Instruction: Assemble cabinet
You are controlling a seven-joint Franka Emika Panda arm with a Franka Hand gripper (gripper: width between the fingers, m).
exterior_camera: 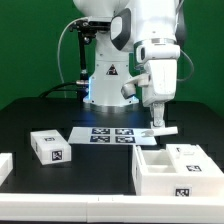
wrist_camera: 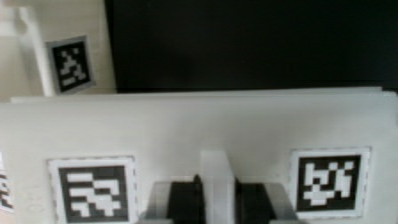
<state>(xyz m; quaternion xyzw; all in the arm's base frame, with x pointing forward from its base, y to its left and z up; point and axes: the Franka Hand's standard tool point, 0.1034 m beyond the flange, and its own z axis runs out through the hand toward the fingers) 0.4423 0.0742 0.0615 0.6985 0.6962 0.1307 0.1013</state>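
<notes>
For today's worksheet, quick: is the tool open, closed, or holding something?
The tool: cannot be told; its tips sit at a small white panel, but the grip is unclear.

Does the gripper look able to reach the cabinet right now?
Probably yes: the gripper hangs close to the cabinet, with nothing between them. It is unclear whether it's holding the white panel under it.

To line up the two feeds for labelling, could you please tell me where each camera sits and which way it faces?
Exterior view: off the arm, facing the robot's base across the dark table; shows the arm, gripper, marker board and cabinet.
Wrist view: on the wrist, looking along the gripper, close onto a white tagged panel; dark shapes, likely its fingers, show.
Shared: probably that panel, under the gripper in the exterior view.
</notes>
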